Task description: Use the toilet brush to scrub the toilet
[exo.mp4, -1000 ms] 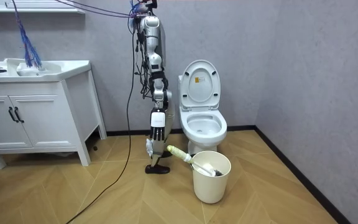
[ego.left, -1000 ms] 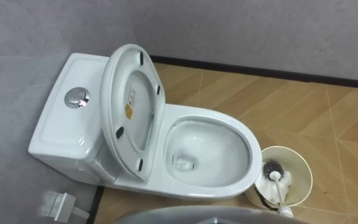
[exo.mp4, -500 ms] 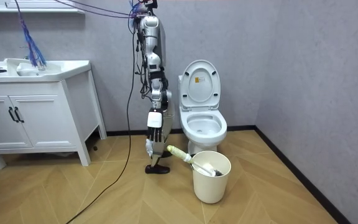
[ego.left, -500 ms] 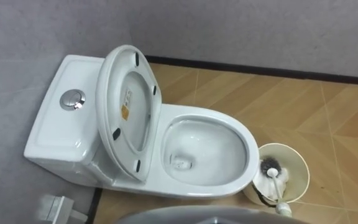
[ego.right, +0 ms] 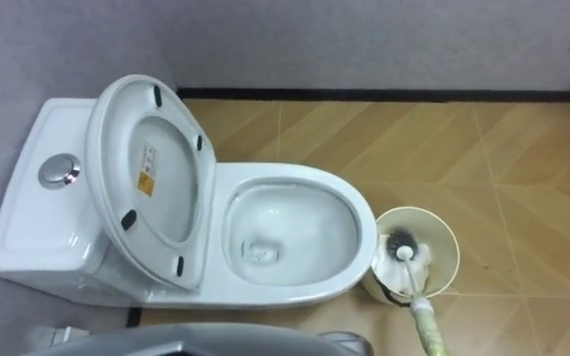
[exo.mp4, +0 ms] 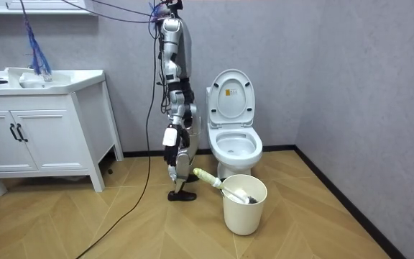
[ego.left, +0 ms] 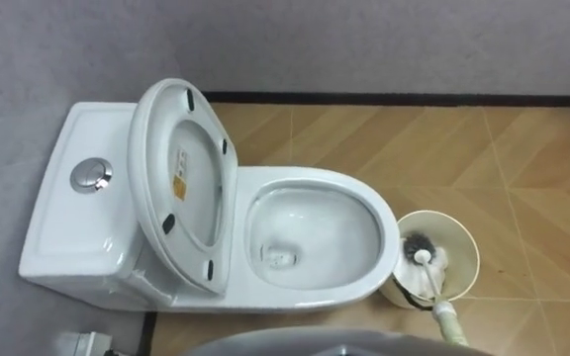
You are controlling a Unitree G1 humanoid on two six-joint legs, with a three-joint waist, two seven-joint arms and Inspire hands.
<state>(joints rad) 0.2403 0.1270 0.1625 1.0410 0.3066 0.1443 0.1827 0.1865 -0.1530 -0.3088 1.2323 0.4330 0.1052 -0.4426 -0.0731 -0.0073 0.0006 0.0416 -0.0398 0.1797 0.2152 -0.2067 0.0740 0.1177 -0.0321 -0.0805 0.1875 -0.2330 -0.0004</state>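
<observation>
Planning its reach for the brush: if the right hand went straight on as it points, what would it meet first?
Likely the floor: the right hand hangs pointing down, beside the toilet brush handle leaning out of the bucket. Depth is unclear; it might graze that handle.

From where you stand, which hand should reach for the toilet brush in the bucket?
Right hand, probably: the toilet brush sits in the bucket on the robot's right, beside the toilet bowl, its handle leaning toward the robot.

Eye views: aimed steeply down from the robot's head, near above the toilet (ego.left: 305, 181), with the bucket (ego.left: 460, 242) at right.
Room view: set a few metres off, turned on the robot's right side.
Shared: toilet, bucket.
</observation>
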